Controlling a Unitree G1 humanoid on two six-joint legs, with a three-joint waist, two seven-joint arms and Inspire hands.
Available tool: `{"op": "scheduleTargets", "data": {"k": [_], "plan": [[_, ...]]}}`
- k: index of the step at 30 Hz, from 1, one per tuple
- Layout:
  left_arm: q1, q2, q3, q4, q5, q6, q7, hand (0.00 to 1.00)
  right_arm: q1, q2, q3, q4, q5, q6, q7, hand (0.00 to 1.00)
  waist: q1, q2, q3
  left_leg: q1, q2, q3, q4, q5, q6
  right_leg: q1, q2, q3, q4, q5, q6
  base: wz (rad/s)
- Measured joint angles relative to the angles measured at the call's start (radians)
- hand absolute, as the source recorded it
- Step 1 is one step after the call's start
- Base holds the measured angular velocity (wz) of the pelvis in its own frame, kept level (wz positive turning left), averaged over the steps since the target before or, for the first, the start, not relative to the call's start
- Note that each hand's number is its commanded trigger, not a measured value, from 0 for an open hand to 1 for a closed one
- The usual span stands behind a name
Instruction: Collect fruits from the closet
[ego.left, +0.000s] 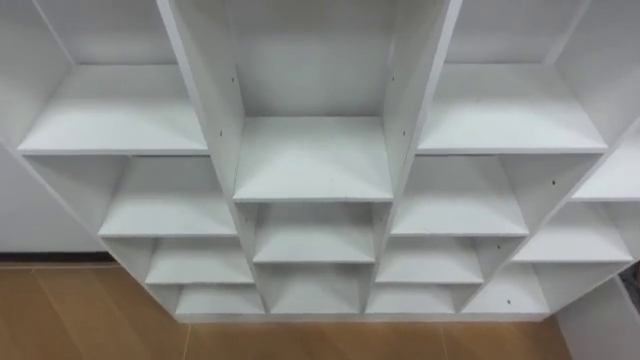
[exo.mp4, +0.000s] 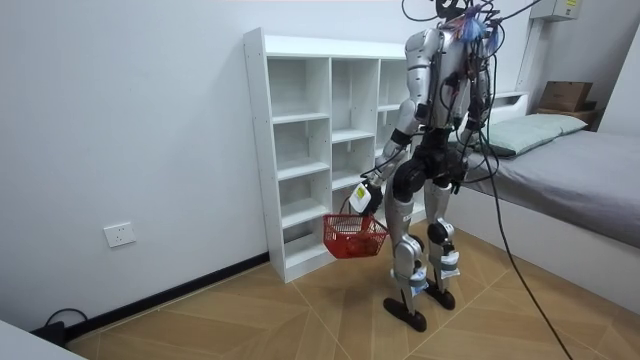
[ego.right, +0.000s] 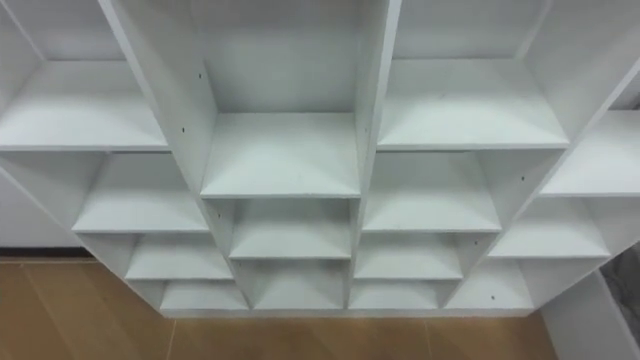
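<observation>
Fruits: none seen in the white open-fronted shelf unit (ego.left: 313, 160) ahead, red wire basket (exo.mp4: 353, 236) hangs under left hand (exo.mp4: 365, 198) curled round its handle, contents unclear, right hand (exo.mp4: 462, 181) unreadable; probably search step, next check remaining compartments.

Soft, even light is washing over the closet (ego.left: 312, 160), each shelf shading the cell beneath pale grey. Beside the left hand (exo.mp4: 364, 197), the lower cells are lying dimmer; the wall (exo.mp4: 150, 130) beyond it is glowing evenly.
</observation>
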Motion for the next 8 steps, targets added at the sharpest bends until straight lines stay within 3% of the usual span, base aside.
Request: {"op": "scheduleTargets", "data": {"k": [3, 8], "plan": [[-0.001, -0.004, -0.001, 0.027, 0.051, 0.048, -0.004, 1.00, -0.002, 0.000, 0.002, 0.017, -0.052, 0.054, 0.009, 0.00, -0.004, 0.004, -0.0004, 0.004, 0.001, 0.000, 0.002, -0.003, 0.000, 0.010, 0.000, 0.000, 0.001, 0.000, 0.001, 0.00], [0.000, -0.010, -0.001, 0.032, 0.109, 0.090, -0.013, 1.00, -0.022, 0.000, 0.001, 0.022, -0.125, 0.098, 0.022, 0.00, -0.014, 0.010, 0.0010, 0.005, 0.003, -0.002, 0.016, -0.010, 0.001, 0.017, 0.001, 0.001, 0.004, 0.000, 0.001, 0.00]]}}
